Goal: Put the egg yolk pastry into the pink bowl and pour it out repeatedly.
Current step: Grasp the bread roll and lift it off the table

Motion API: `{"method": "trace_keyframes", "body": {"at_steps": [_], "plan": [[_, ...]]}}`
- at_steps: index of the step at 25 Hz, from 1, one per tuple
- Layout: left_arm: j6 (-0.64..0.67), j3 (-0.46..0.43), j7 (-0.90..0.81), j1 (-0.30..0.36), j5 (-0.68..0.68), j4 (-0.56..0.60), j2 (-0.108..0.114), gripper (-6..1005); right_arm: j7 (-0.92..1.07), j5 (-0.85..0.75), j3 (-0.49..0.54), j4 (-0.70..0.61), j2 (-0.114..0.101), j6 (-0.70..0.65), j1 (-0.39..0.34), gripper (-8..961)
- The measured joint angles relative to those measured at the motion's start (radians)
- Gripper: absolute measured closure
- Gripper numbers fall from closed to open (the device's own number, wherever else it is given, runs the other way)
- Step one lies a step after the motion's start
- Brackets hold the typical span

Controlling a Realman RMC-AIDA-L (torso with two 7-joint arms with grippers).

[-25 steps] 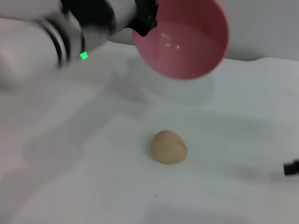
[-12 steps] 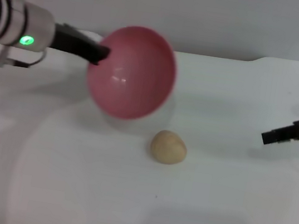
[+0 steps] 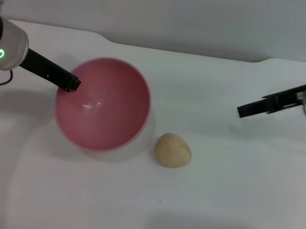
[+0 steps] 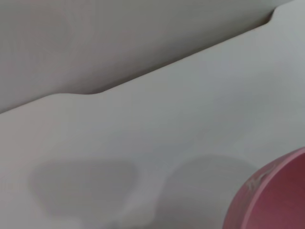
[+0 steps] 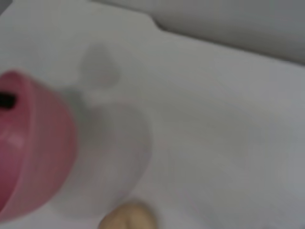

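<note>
The pink bowl (image 3: pixel 103 107) is low over the white table at left of centre, its opening facing up and slightly toward me, with nothing inside. My left gripper (image 3: pixel 71 84) is shut on the bowl's left rim. The egg yolk pastry (image 3: pixel 173 150), a pale beige ball, lies on the table just right of the bowl, apart from it. My right gripper (image 3: pixel 244 111) hovers to the right of the pastry and farther back, touching nothing. The left wrist view shows only a part of the pink bowl (image 4: pixel 274 198). The right wrist view shows the pink bowl (image 5: pixel 33 157) and the egg yolk pastry (image 5: pixel 128 217).
The white table (image 3: pixel 214 204) ends at the back against a grey wall (image 3: pixel 186 10), with a stepped back edge. Nothing else stands on it.
My left gripper has carried the bowl down and to the left, from raised and tipped at the back to low and nearly upright. My right gripper has moved inward from the right edge. The pastry has not moved.
</note>
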Motion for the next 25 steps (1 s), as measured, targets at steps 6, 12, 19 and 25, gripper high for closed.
{"method": "trace_keyframes", "body": {"at_steps": [6, 12, 19, 25], "plan": [[-0.001, -0.001, -0.007, -0.001, -0.006, 0.007, 0.0, 1000, 0.004, -0.002, -0.207, -0.077, 0.014, -0.198, 0.05, 529], [-0.012, -0.001, -0.008, -0.008, -0.006, 0.008, 0.0, 1000, 0.04, 0.022, -0.305, -0.093, 0.056, -0.467, 0.039, 528], [-0.019, -0.002, -0.008, -0.006, -0.007, 0.006, -0.002, 1000, 0.031, 0.117, -0.357, -0.088, 0.067, -0.466, 0.017, 527], [-0.02, -0.002, -0.009, -0.006, -0.001, 0.006, -0.002, 999, 0.032, 0.148, -0.426, 0.0, 0.067, -0.318, 0.014, 525]]}}
